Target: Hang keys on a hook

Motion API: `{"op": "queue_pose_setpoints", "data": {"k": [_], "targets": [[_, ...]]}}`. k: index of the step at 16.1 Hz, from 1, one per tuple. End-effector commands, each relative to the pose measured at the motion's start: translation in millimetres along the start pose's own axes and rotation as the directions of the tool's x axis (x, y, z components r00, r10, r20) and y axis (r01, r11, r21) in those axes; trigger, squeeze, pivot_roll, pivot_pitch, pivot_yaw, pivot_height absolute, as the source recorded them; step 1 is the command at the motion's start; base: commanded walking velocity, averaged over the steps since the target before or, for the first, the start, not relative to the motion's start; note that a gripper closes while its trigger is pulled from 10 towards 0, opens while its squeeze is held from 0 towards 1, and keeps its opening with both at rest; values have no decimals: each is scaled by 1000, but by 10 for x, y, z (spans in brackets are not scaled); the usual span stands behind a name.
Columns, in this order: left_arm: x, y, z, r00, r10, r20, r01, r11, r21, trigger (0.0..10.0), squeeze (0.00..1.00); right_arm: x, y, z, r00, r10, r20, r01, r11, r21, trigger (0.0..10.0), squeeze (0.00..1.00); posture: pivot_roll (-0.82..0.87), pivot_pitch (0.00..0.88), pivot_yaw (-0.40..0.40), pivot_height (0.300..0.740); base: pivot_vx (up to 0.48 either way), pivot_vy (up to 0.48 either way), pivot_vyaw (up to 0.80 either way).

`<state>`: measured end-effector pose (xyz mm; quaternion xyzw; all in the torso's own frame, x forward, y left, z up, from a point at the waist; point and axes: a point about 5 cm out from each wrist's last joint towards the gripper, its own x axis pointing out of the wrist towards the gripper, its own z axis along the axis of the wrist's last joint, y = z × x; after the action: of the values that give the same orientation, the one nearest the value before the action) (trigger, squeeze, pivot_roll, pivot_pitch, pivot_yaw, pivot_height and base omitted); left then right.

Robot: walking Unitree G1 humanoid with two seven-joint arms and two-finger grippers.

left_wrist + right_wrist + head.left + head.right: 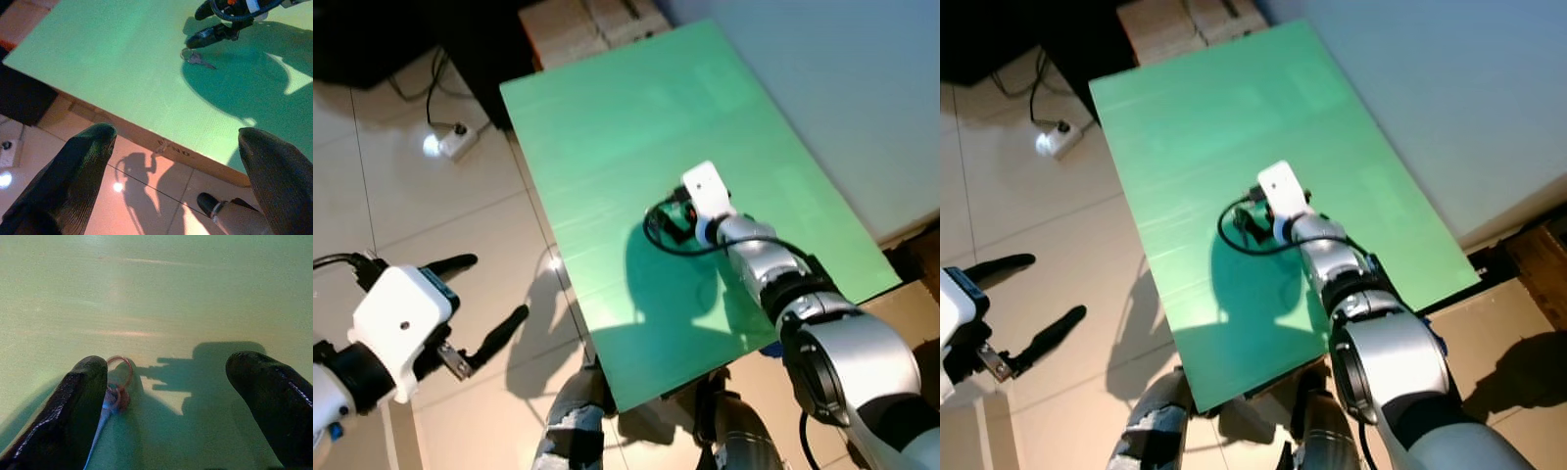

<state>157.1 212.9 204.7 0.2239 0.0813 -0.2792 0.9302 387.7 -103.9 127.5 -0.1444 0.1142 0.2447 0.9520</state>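
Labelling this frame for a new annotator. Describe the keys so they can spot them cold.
Start at the green table that takes up the middle of the head views. The right gripper is low over it, fingers open, and the keys lie flat on the green by one fingertip. They are a small ring with a pale blade, the only loose item on that surface.

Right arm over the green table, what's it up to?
The right gripper is lowered over the green table with its fingers open, and the keys lie flat on the surface right beside one finger, not yet gripped. The left gripper hangs open off the table's side, above the tiled floor. No hook can be seen, so hanging has not begun.
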Motion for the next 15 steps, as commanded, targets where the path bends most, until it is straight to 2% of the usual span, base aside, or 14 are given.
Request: {"op": "queue_pose_setpoints", "data": {"k": [1, 3, 6, 8, 10, 11, 12, 13, 14, 15], "targets": [[6, -126, 18, 1000, -20, -9, 19, 1000, -6, 10000, 0, 17, 87, -14, 999, 44, 10, -45, 999, 20, 10000, 0, 438, 429, 84, 740, 0, 0, 0], [64, -307, 46, 999, -38, -13, 38, 999, -22, 10000, 0, 39, 154, 13, 997, 79, 21, -80, 996, 34, 10000, 0, 446, 432, 79, 740, 0, 0, 0], [263, -674, -5, 998, -64, -11, 63, 997, -55, 10000, 0, 43, 317, -185, 986, 128, -107, -134, 990, -49, 10000, 0, 451, 438, 75, 740, 0, 0, 0], [386, -822, 4, 998, -69, -6, 68, 995, -67, 10000, 0, 38, 337, -227, 984, 126, -128, -137, 988, -77, 10000, 0, 451, 440, 73, 740, 0, 0, 0], [669, -1130, 98, 997, -78, 12, 79, 993, -89, 10000, 0, 25, 337, -281, 983, 113, -147, -128, 987, -96, 10000, 0, 449, 445, 69, 740, 0, 0, 0], [768, -1229, 133, 997, -78, 15, 79, 992, -95, 10000, 0, 19, 331, -300, 982, 109, -157, -126, 986, -106, 10000, 0, 446, 446, 67, 740, 0, 0, 0], [936, -1408, 210, 997, -74, 16, 75, 993, -94, 10000, 0, 7, 311, -334, 980, 94, -174, -117, 985, -128, 10000, 0, 443, 447, 64, 740, 0, 0, 0], [1176, -1621, 317, 997, -71, 9, 71, 993, -95, 10000, 0, -6, 291, -365, 979, 85, -187, -111, 985, -136, 4078, 0, 439, 451, 59, 740, 0, 0, 0], [1345, -1778, 413, 998, -67, -3, 66, 994, -85, 10000, 0, -11, 285, -374, 978, 84, -191, -111, 985, -134, 0, 0, 438, 450, 58, 740, 0, 0, 0], [1477, -1884, 472, 998, -59, -16, 58, 996, -74, 10000, 0, -10, 288, -374, 978, 87, -190, -113, 985, -129, 0, 0, 436, 449, 56, 740, 0, 0, 0]]}}
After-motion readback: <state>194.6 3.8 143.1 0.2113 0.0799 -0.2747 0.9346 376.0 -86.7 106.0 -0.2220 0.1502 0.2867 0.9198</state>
